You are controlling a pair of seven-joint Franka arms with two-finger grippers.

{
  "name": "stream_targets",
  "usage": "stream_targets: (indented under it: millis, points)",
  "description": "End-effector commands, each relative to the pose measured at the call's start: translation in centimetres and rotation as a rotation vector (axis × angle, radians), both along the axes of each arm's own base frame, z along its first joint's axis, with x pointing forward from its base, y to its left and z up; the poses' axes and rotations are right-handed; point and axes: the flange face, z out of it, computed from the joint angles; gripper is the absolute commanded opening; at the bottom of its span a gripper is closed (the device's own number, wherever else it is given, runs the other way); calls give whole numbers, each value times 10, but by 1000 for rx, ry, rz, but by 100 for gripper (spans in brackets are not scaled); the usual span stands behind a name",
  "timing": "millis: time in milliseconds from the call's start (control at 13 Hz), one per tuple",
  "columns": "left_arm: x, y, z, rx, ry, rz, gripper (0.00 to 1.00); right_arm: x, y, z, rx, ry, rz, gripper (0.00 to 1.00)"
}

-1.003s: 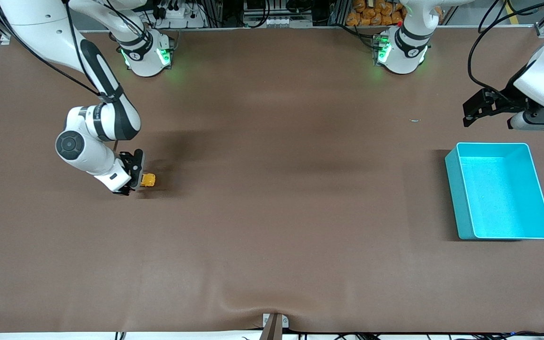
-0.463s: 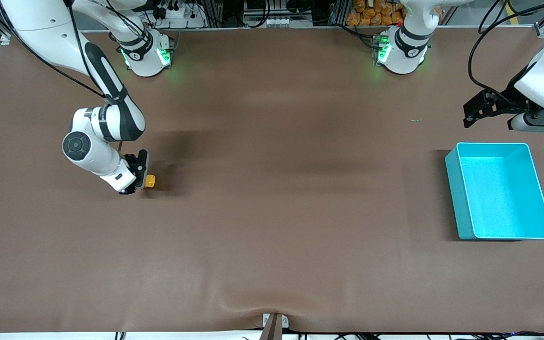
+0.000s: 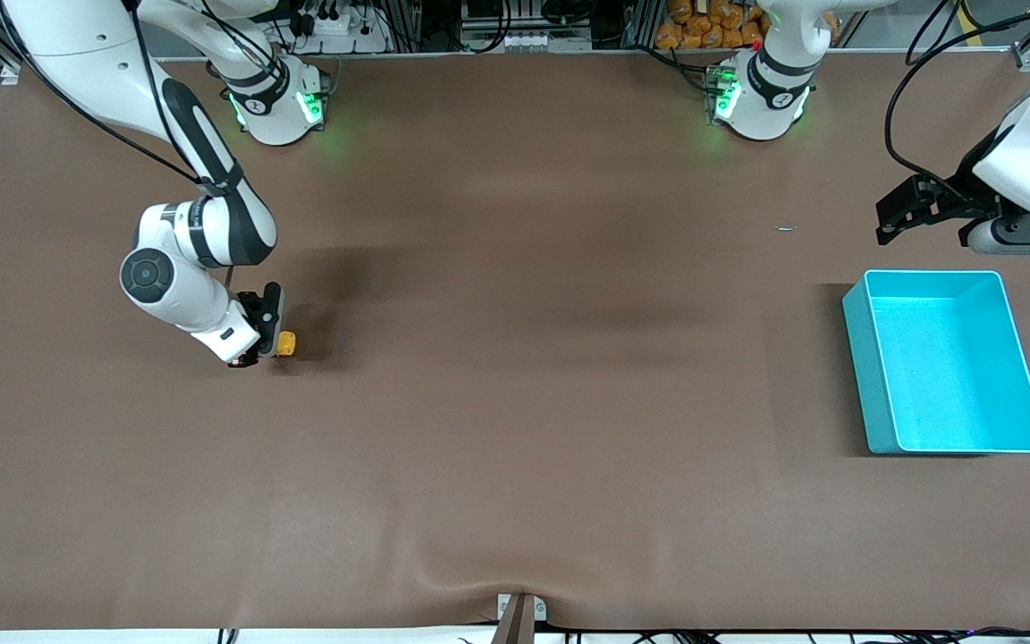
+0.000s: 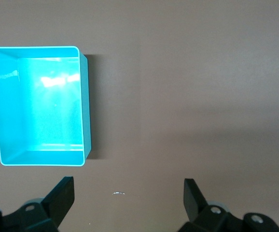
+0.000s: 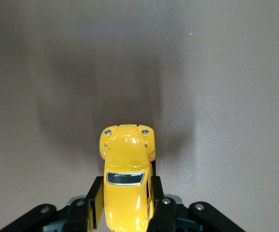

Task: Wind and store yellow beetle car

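- Right gripper [image 3: 272,343], at the table's nine o'clock, pinches the small glossy yellow beetle car [image 5: 126,186] by its flanks.
- Grasp looks done; winding likely calls for dragging it backward.
- Left gripper [image 4: 128,199] waits spread above the turquoise plastic bin [image 3: 877,394] at three o'clock.

The right pincer [image 3: 270,340] is closed on the yellow beetle car [image 3: 285,343] at the worktop [image 3: 515,402]. The left pincer [image 3: 892,215] waits above the worktop near the turquoise bin [image 3: 864,358].

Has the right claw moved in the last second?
Yes. The right claw slid toward the turquoise bin and shut on the yellow beetle car.
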Motion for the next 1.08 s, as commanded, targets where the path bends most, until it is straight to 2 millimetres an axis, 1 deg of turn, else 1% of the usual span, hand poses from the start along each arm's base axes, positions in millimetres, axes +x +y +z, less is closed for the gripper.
stream_targets:
  millis: [0,77,154,386,540,695,926,1003]
  points:
    - [-2,-17,-13,22,34,41,100,-5,2,-26,-3,15,19,15]
    - [0,-13,-25,26,56,63,100,-6,2,-25,-3,18,17,15]
    - [-1,-9,-32,29,71,71,100,-5,3,-25,-1,15,13,15]
    - [-1,-10,-44,25,94,73,100,-5,21,-26,16,13,2,15]
    - [-3,-11,-51,24,108,73,100,-5,21,-27,15,16,2,15]
    - [-2,-12,-52,22,107,73,100,-5,20,-26,16,15,1,15]
    - [-2,-12,-51,22,105,75,100,-4,12,-26,15,21,-4,15]
    - [-2,-12,-51,22,105,75,100,-4,7,-26,14,24,-14,15]
